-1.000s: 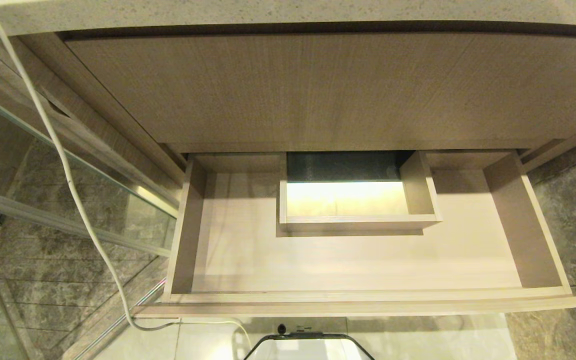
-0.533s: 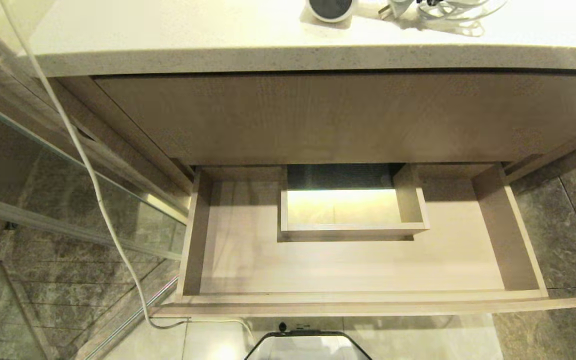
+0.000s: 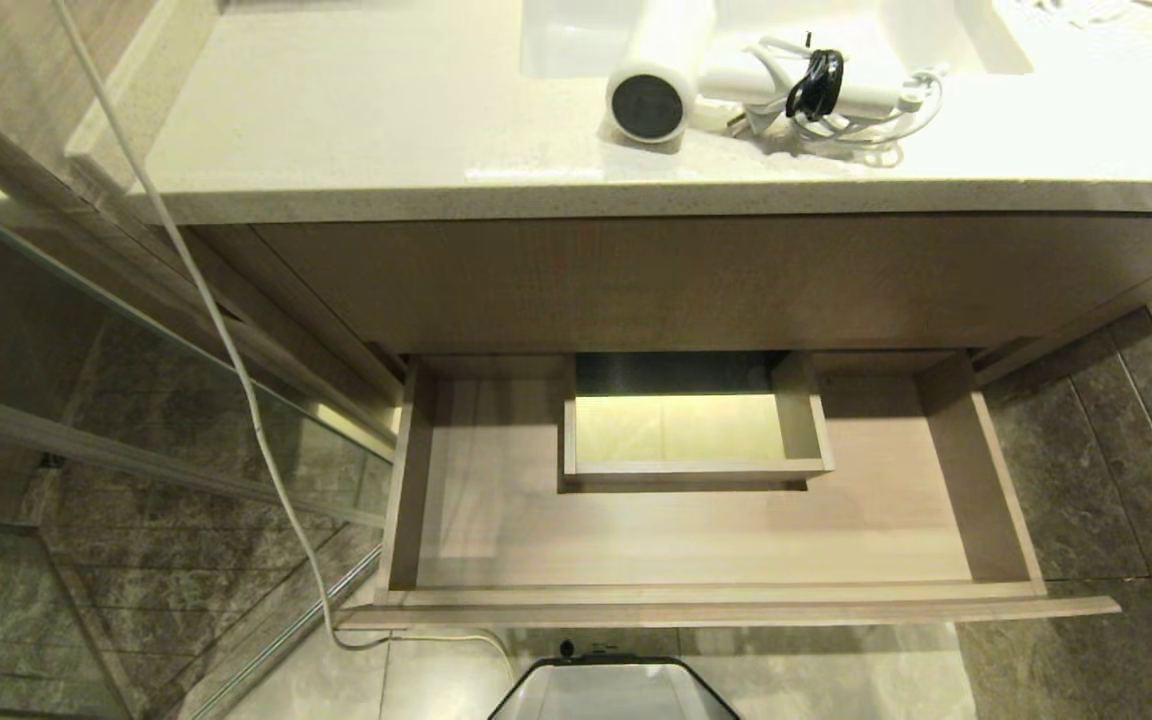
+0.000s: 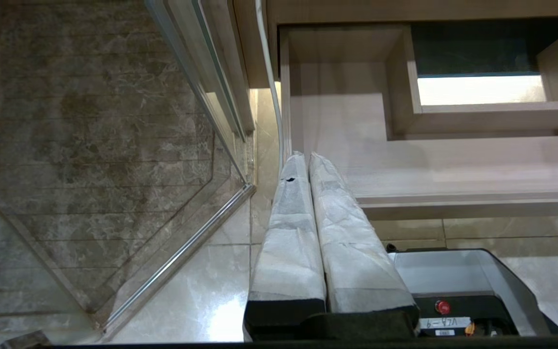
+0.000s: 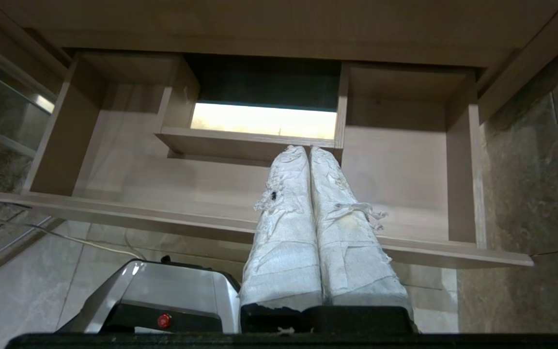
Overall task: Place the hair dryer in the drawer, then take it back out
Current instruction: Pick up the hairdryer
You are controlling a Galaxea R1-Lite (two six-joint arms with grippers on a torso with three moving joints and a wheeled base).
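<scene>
The white hair dryer [image 3: 661, 70] lies on the pale countertop [image 3: 366, 140], its dark barrel mouth facing me and its white cord [image 3: 821, 95] bundled by a black band to the right. Below it the wide wood-grain drawer [image 3: 696, 545] stands pulled out with nothing in it, a boxed notch [image 3: 691, 470] at its back middle. Neither arm shows in the head view. My left gripper [image 4: 303, 157] is shut, hanging in front of the drawer's [image 4: 453, 165] left end. Shut too, my right gripper [image 5: 307, 150] hangs in front of the drawer [image 5: 405, 169], near the notch [image 5: 240, 143].
A glass shower panel [image 3: 136, 400] with a metal rail stands to the left. A white cable [image 3: 236, 370] hangs down past it to the floor. My own base [image 3: 611, 690] sits just below the drawer front. Grey stone floor tiles [image 3: 1116, 480] lie to the right.
The whole head view has shifted: I look from higher up, so the countertop with the hair dryer has come into sight and the drawer looks smaller. Nothing in the scene itself moved.
</scene>
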